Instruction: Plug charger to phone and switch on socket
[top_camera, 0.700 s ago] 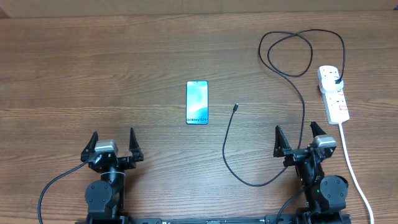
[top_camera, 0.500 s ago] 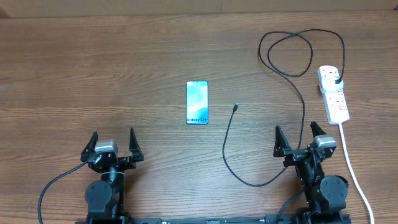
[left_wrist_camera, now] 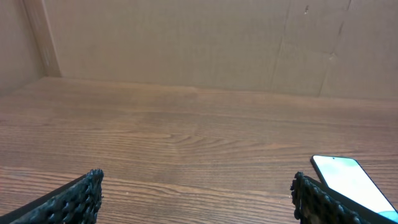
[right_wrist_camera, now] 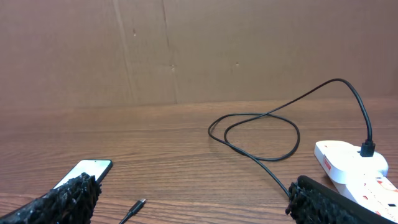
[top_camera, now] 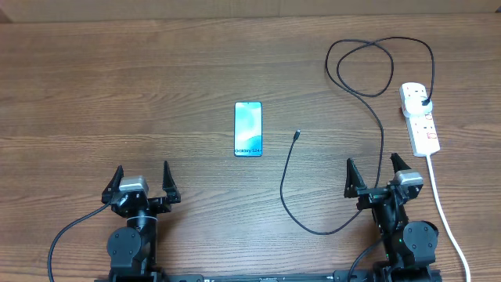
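The phone [top_camera: 248,128] lies flat mid-table with its light blue screen up; it also shows in the left wrist view [left_wrist_camera: 349,185] and the right wrist view [right_wrist_camera: 87,172]. The charger cable [top_camera: 381,125] loops at the back right. Its black plug sits in the socket [top_camera: 420,117], a white power strip [right_wrist_camera: 351,163]. Its connector tip [top_camera: 297,136] lies free right of the phone and shows in the right wrist view [right_wrist_camera: 135,207]. My left gripper [top_camera: 142,182] is open and empty near the front left. My right gripper [top_camera: 376,174] is open and empty at the front right, over the cable.
The strip's thick white cord [top_camera: 442,211] runs down the right side past my right arm. A cardboard wall [left_wrist_camera: 199,43] stands behind the table. The cable's lower bend [top_camera: 317,227] lies between the arms.
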`<state>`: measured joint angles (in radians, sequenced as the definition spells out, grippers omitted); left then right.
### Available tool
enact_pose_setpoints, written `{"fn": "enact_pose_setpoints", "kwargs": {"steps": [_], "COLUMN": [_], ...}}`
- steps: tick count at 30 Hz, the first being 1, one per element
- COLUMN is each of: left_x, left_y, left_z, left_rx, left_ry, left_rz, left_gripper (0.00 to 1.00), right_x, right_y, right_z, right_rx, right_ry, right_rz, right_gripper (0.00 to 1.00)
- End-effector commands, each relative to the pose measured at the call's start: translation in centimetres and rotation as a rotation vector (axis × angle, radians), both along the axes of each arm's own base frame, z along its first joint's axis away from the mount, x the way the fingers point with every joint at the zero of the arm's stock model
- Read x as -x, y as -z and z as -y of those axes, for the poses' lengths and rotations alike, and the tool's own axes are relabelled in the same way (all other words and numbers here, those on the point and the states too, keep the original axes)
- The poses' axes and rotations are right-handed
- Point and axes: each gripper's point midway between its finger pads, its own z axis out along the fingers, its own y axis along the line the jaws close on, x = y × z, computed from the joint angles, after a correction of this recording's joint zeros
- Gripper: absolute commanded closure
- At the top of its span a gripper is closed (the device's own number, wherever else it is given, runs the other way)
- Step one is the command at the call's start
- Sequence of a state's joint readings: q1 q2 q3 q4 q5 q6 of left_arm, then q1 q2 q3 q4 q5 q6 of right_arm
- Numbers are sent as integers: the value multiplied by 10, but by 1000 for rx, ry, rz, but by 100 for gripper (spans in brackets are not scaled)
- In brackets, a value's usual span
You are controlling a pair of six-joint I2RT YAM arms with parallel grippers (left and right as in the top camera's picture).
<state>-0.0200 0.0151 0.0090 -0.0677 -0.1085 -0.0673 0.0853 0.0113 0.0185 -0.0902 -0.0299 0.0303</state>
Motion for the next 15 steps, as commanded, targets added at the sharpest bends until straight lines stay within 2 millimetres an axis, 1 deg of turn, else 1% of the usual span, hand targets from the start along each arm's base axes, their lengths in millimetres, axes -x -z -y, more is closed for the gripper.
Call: {"fn": "enact_pose_setpoints", "kwargs": {"steps": [1,8,11,12,13,15], "left_x": [0,0,0,0,0,2], "left_y": [0,0,0,0,0,-1], "left_z": [1,1,6,10,19,42], "left_rx": [-19,-19,-16,-11,15,122], "left_ry": [8,7,31,57,107,235], "left_rz": [3,4,4,5,6,6], "left_gripper": [0,0,0,0,0,0], "right_x": [0,0,0,0,0,0], "right_y": [3,3,3,3,3,3], "right_z": [-1,-1,-1,-1,-1,-1], "right_rx": [-6,-6,-6,-6,-6,-6], "right_ry": [-3,-3,-3,-3,-3,-3], "right_rz": [-3,-3,-3,-3,-3,-3], "right_gripper": [0,0,0,0,0,0]}}
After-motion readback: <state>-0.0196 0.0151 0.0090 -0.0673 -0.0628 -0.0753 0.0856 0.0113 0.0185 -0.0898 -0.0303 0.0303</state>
